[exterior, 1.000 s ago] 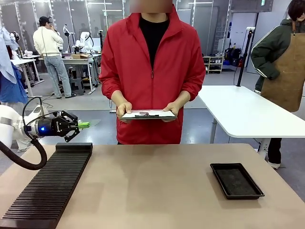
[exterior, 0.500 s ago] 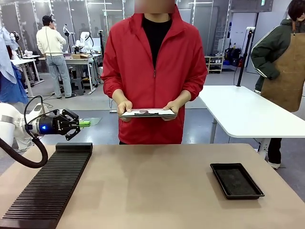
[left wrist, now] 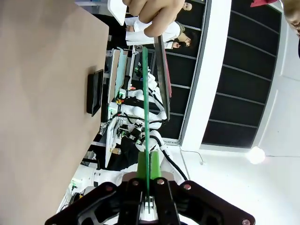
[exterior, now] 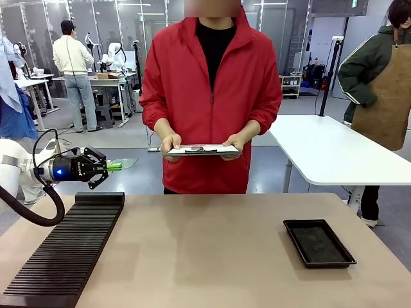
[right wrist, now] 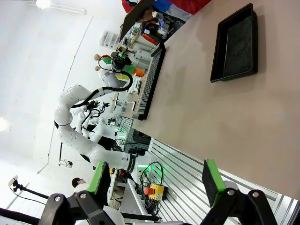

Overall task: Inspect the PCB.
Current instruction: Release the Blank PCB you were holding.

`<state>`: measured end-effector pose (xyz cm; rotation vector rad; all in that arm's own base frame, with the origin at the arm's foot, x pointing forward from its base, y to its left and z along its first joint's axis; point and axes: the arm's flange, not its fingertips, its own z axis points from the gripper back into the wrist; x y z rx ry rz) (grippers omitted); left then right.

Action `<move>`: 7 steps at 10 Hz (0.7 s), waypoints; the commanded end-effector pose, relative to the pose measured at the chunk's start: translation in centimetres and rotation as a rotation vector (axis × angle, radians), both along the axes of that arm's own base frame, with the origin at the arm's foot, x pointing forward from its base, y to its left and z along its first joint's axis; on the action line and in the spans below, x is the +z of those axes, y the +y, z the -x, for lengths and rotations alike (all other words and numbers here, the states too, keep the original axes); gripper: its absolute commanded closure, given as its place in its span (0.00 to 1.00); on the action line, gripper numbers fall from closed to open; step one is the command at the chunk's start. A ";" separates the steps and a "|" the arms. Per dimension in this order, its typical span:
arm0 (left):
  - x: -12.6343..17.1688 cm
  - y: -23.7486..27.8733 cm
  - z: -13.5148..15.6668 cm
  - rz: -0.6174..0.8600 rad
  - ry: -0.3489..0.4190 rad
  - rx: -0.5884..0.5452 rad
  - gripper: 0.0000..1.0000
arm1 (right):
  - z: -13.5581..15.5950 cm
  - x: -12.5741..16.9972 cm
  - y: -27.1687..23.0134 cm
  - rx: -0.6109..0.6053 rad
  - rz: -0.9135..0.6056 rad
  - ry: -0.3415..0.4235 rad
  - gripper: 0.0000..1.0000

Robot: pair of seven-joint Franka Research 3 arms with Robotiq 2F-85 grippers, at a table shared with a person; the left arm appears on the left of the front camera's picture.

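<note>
One thin flat green circuit board, clamped edge-on in left gripper, near ribbed black rack far end; right gripper jaws spread wide.

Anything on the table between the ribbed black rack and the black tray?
Nothing: the front view shows bare tabletop between the rack and the tray.
</note>
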<state>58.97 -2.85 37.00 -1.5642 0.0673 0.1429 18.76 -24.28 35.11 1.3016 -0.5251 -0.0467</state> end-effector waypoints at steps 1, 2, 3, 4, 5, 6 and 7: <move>0.1 -0.1 0.0 0.002 0.010 -0.008 0.97 | 0.1 0.2 0.0 -0.001 -0.005 -0.014 0.00; 0.1 -0.1 0.0 0.002 0.010 -0.008 0.97 | 0.1 0.2 0.0 -0.001 -0.005 -0.014 0.00; 0.1 -0.1 0.0 0.002 0.010 -0.008 0.97 | 0.1 0.2 0.0 -0.001 -0.005 -0.014 0.00; 0.1 -0.1 0.0 0.002 0.010 -0.008 0.97 | 0.1 0.2 0.0 -0.001 -0.005 -0.014 0.00; 0.1 -0.1 0.0 0.002 0.010 -0.008 0.97 | 0.1 0.2 0.0 -0.001 -0.005 -0.014 0.00; 0.1 -0.1 0.0 0.002 0.010 -0.008 0.97 | 0.1 0.2 0.0 -0.001 -0.005 -0.014 0.00; 0.1 -0.1 0.0 0.002 0.010 -0.008 0.97 | 0.1 0.2 0.0 -0.001 -0.005 -0.014 0.00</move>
